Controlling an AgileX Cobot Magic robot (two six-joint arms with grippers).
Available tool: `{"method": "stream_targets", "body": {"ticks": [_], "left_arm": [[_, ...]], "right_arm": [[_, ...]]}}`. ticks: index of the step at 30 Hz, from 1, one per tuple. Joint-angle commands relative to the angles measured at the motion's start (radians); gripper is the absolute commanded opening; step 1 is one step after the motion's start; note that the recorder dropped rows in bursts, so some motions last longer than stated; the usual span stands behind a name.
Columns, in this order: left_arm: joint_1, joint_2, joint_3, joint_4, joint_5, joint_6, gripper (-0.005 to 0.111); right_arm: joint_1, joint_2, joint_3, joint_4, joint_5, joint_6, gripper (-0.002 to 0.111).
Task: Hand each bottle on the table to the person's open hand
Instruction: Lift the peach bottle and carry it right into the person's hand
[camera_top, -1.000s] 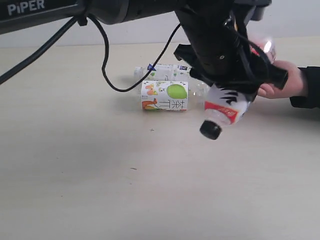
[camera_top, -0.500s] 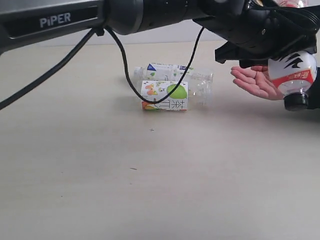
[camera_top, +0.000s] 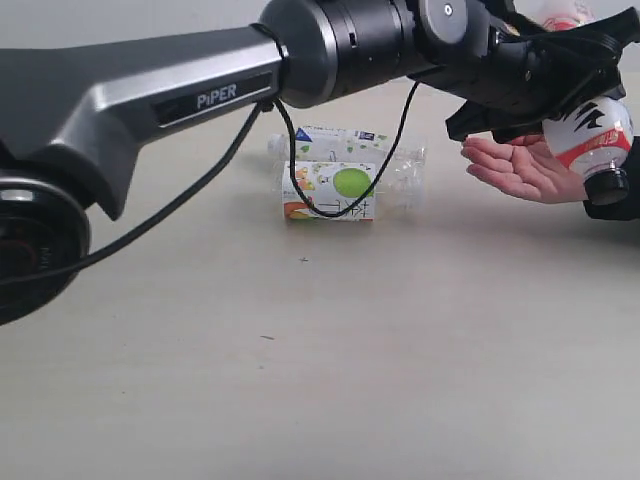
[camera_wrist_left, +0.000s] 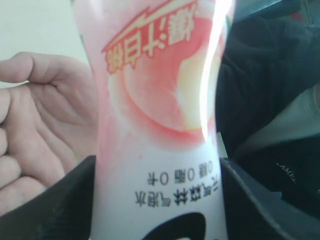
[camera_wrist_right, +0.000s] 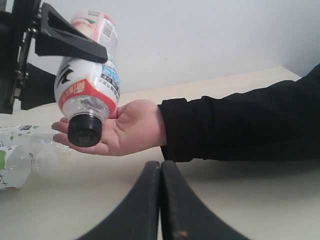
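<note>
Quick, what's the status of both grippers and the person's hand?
Left gripper: closed on the red-label bottle.
Right gripper: closed, holding nothing.
Hand: open, palm up, gripping nothing.

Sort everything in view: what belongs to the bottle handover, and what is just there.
Job: red-label bottle in the left tool; open hand; green-fruit bottle and the bottle behind it, lying on the table.
Just there: shut right tool; black cable; dark speck.
</note>
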Motion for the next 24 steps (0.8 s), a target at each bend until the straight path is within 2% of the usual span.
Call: {"method": "stream_targets", "body": {"ticks": [1, 8, 24], "left_arm": [[0.007, 0.038, -0.015, -0.022, -0.056, -0.004, 0.000], [0.037, 0.069, -0.015, -0.045, -0.033, -0.004, 0.000], [0.037, 0.123, -0.015, -0.109, -0.029, 0.025, 0.001]], "right_arm": [[-0.005, -0.006, 0.004, -0.007, -0.009, -0.001, 0.000], [-0.005, -0.006, 0.004, -0.007, -0.009, -0.001, 0.000], [-0.005, -0.006, 0.004, -0.007, -0.009, -0.001, 0.000]]}}
